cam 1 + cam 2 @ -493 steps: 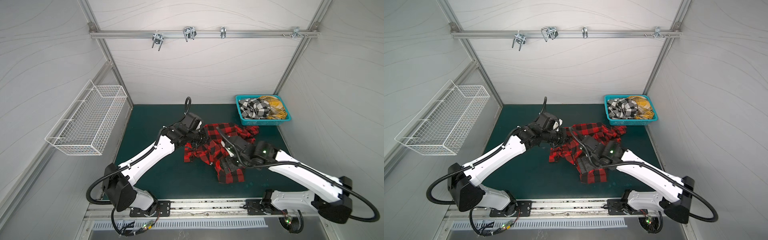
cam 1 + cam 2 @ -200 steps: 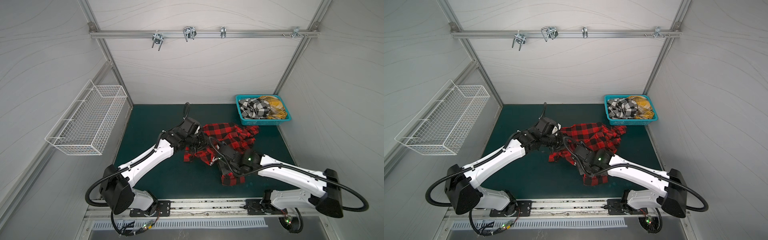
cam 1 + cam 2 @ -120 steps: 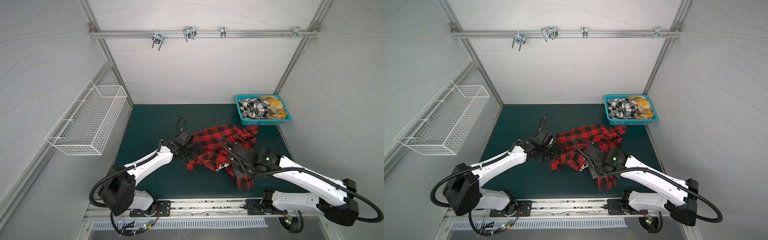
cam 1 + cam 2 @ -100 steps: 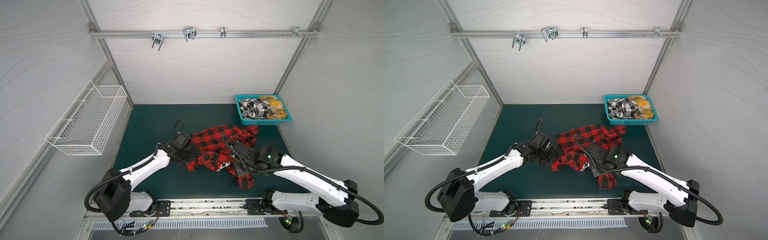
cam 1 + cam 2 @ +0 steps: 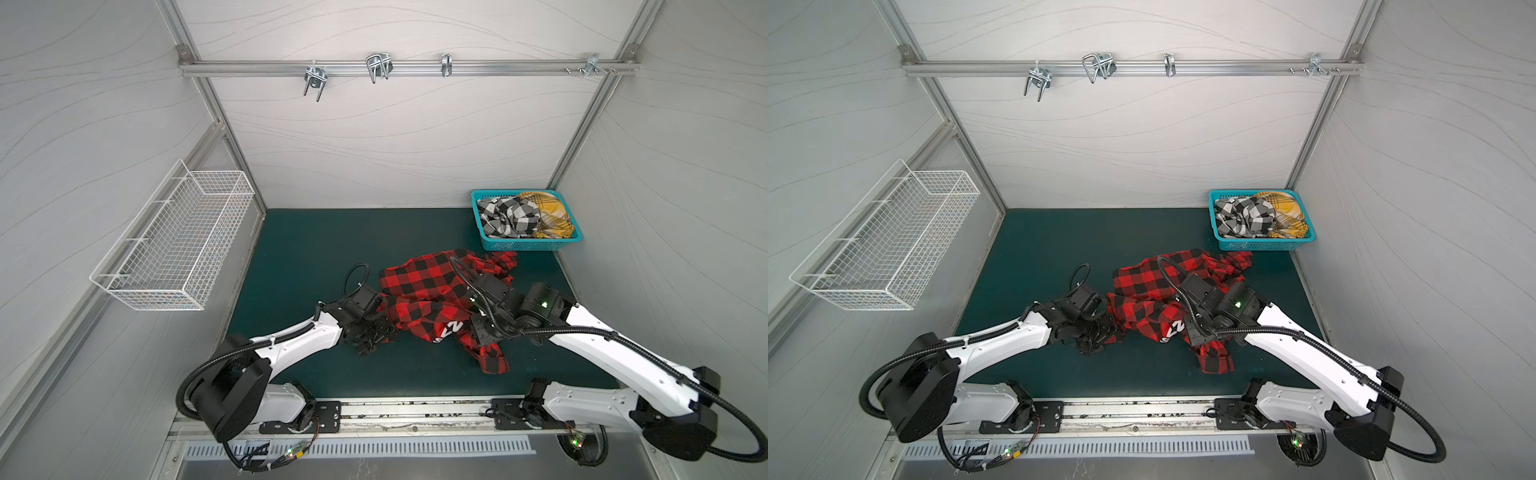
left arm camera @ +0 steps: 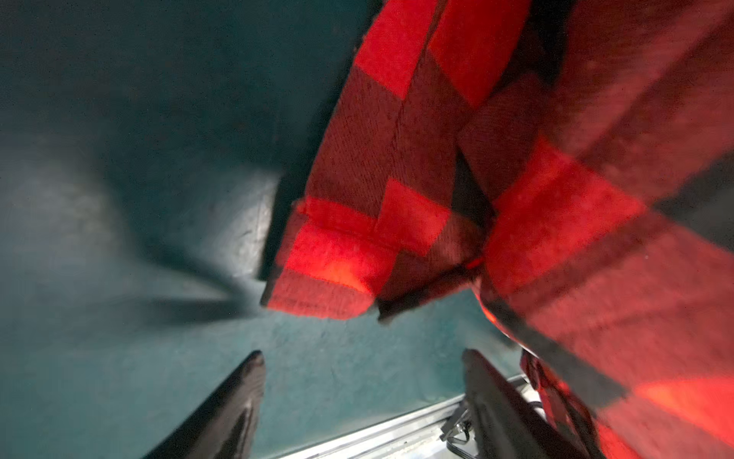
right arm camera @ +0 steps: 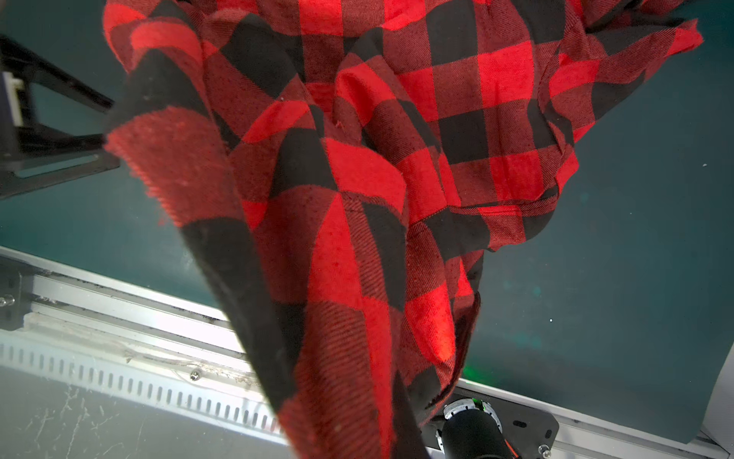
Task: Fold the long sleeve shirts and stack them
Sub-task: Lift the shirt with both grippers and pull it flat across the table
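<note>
The left hand (image 6: pixel 362 353), fingers apart and empty, has pulled back off the red plaid shirt (image 5: pixel 419 282); the right hand (image 5: pixel 483 332) stays clamped on it.

Red-and-black shirt (image 7: pixel 456 131): woven twill cloth, matt, with a fuzzy nap at the edges.
Black-and-white shirt (image 5: pixel 509 216) and yellow shirt (image 5: pixel 552 214): soft woven cloth, matt.
Turquoise basket (image 5: pixel 528 246): plastic with a perforated wall and a slight sheen.
Table mat (image 5: pixel 316 241): dark green, matt, faintly scuffed.
Wire basket (image 5: pixel 178 245): white-coated metal.
Overhead rail (image 5: pixel 415 68): bare satin aluminium.
Left arm shell (image 5: pixel 299 343): glossy white plastic.
</note>
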Tool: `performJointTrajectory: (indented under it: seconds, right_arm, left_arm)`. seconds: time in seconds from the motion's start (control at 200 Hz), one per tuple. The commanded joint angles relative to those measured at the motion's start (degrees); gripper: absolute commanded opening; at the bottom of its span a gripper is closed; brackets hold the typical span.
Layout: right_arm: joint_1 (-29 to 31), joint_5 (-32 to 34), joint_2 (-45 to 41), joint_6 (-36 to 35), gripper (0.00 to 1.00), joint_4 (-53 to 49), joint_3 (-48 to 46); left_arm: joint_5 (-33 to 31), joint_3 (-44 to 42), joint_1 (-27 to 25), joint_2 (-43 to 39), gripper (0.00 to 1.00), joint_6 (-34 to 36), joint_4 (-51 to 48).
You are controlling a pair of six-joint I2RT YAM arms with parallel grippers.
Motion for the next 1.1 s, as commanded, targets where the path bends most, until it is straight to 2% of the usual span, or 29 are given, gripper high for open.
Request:
performJointTrajectory:
  seconds: [0.0, 0.06, 0.195, 0.3, 0.455, 0.565, 0.645, 0.7, 0.76, 0.86, 0.89, 0.92, 0.985, 0.995, 1.045, 1.066, 1.096]
  right_arm:
    - [-0.29, -1.36, -0.79, -0.25, 0.00, -0.01, -0.21]
    - [-0.29, -1.28, -1.26, -0.06, 0.00, 0.13, -0.72]
    - [-0.28, -1.45, -2.11, 0.40, 0.00, 0.35, -1.52]
    - [-0.29, -1.53, -2.59, 0.68, 0.00, 0.63, -1.98]
    - [-0.41, -1.83, -2.51, 0.50, 0.00, 0.78, -2.42]
    - [-0.44, -2.91, -2.75, 0.51, 0.00, 0.88, -2.96]
    - [-0.46, -3.96, -3.85, 0.56, 0.00, 1.32, -3.77]
    - [-0.44, -4.33, -4.84, 0.84, 0.00, 1.44, -4.09]
    - [-0.64, -4.33, -5.60, 1.28, 0.00, 0.95, -4.01]
    - [-1.07, -4.26, -6.34, 1.86, 0.00, 0.04, -3.40]
    - [-1.31, -4.27, -6.50, 1.92, 0.00, -0.30, -3.24]
    - [-1.71, -4.21, -6.72, 2.00, 0.00, -0.62, -3.07]
    - [-3.16, -3.65, -7.31, 2.15, 0.00, -1.75, -2.53]
    - [-3.47, -3.57, -7.38, 2.23, 0.00, -1.93, -2.38]
    - [-4.98, -3.68, -7.94, 1.76, 0.00, -2.11, -2.01]
    - [-5.67, -3.91, -8.30, 1.53, 0.00, -2.05, -2.03]
    - [-6.55, -4.52, -8.65, 1.25, 0.00, -1.68, -2.15]
  left_arm:
    - [0.33, 4.15, -0.04, 4.06, 0.71, 0.10, 3.45]
    - [0.61, 5.67, -0.02, 6.69, 0.63, 0.77, 3.44]
    - [-0.29, 8.36, -0.08, 9.77, 0.31, 2.73, 1.27]
    - [-3.84, 11.18, 0.00, 9.08, 0.00, 5.41, -4.91]
    - [-13.96, 19.32, 0.02, 4.38, 0.00, 13.01, -17.25]
    - [-23.27, 35.36, 0.33, 4.93, 0.00, 22.26, -23.60]
    - [-24.86, 48.77, 0.34, 8.85, 0.00, 27.59, -22.59]
    - [-23.41, 56.99, 0.27, 13.34, 0.00, 29.60, -21.02]
    - [-18.66, 66.03, 0.23, 19.28, 0.00, 30.51, -19.49]
    - [-5.76, 82.93, 0.31, 33.54, 0.00, 30.02, -21.29]
    - [-2.57, 86.73, 0.24, 37.19, 0.07, 29.81, -22.23]
    - [-0.56, 90.26, 0.28, 40.22, 0.20, 29.78, -24.36]
    - [-2.72, 94.64, 0.28, 43.20, 0.44, 31.84, -30.78]
    - [-3.54, 94.37, 0.34, 43.02, 0.47, 32.32, -31.36]
    - [-8.09, 89.02, 0.47, 39.38, 0.85, 33.55, -31.78]
    - [-9.75, 85.39, 0.78, 37.09, 0.97, 33.62, -30.99]
    - [-11.70, 79.14, 1.53, 33.27, 1.00, 33.24, -29.18]
